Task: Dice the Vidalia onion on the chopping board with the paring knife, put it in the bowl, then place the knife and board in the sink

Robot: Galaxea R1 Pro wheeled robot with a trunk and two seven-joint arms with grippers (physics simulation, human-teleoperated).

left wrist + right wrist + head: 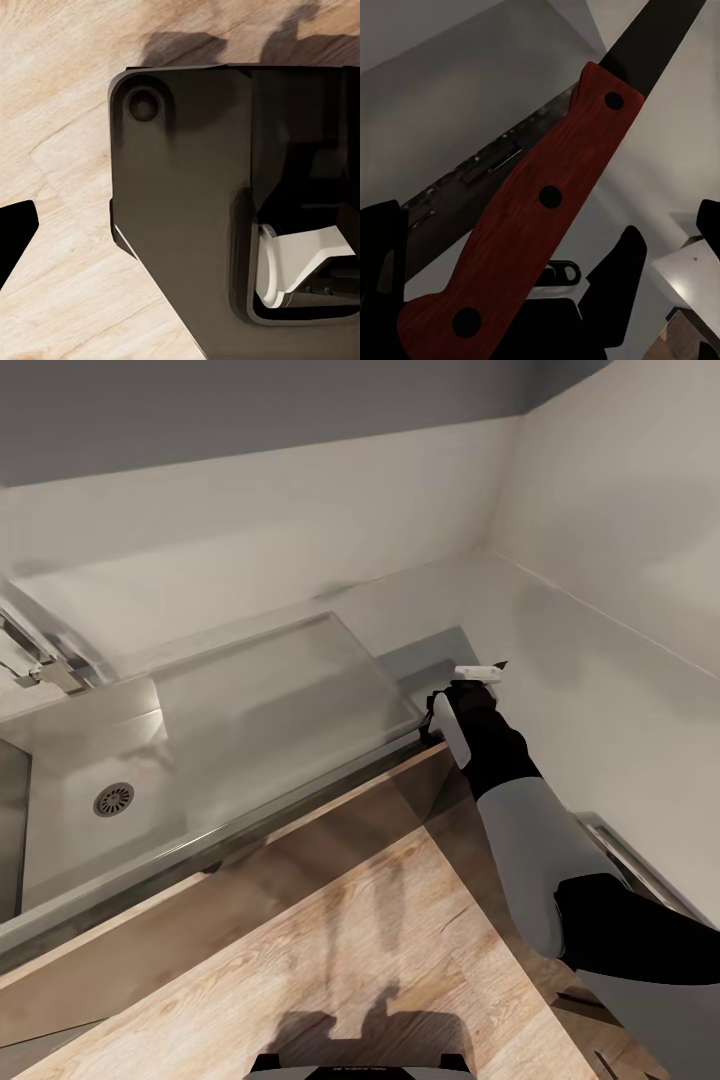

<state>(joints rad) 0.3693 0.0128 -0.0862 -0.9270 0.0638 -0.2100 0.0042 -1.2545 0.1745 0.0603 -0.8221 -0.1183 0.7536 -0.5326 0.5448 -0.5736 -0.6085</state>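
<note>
Knife (540,202): red handle with three black rivets, dark blade; lying on the worktop (600,690) beyond the drainboard's end.
Right gripper (478,682): jaws open around the knife, going by the right wrist view.
Sink (60,830): basin with round drain; no onion or board seen in it.
Step (judged): reaching for the knife, probably for placing in the sink.
Next move: close the jaws on the handle, lift.
Left gripper: jaw state cannot be told.
Hidden: board, bowl, onion.
</note>
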